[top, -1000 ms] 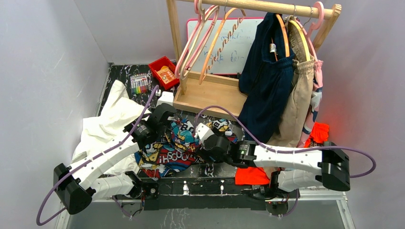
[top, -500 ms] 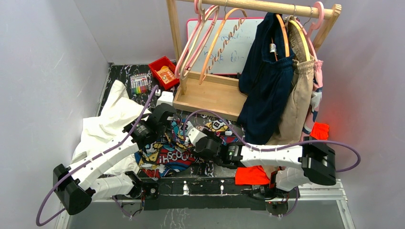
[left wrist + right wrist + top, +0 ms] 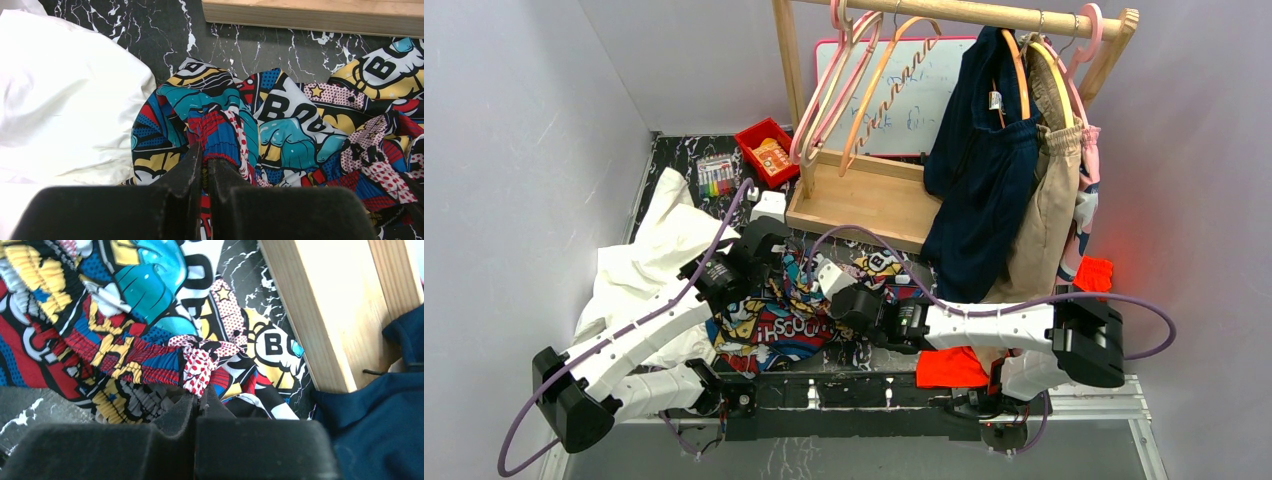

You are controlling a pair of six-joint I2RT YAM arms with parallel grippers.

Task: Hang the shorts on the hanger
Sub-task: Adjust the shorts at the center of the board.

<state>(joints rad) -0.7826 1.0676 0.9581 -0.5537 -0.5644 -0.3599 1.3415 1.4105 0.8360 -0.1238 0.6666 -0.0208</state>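
Note:
The comic-print shorts [image 3: 774, 330] lie crumpled on the dark marble table between the two arms. My left gripper [image 3: 204, 159] is shut on the gathered red-and-blue waistband of the shorts [image 3: 290, 130], at their left side next to the white cloth. My right gripper [image 3: 200, 399] is shut on a red-dotted fold of the shorts [image 3: 145, 290], near the wooden base. In the top view the left gripper [image 3: 769, 248] and right gripper [image 3: 829, 282] sit close together over the fabric. The light-orange hanger [image 3: 886, 85] with the zigzag bar hangs on the rack rail, empty.
A white cloth [image 3: 659, 240] lies left of the shorts. The wooden rack base [image 3: 864, 195] stands just behind them. A navy garment [image 3: 984, 190] and a beige one hang at right. Pink hangers [image 3: 824, 90], a red bin [image 3: 766, 150], markers [image 3: 715, 176] and an orange-red cloth [image 3: 949, 368] surround them.
My right arm has slid left onto the shorts and its jaws have gone from wide open to shut on the fabric. The left gripper has kept its hold and barely moved.

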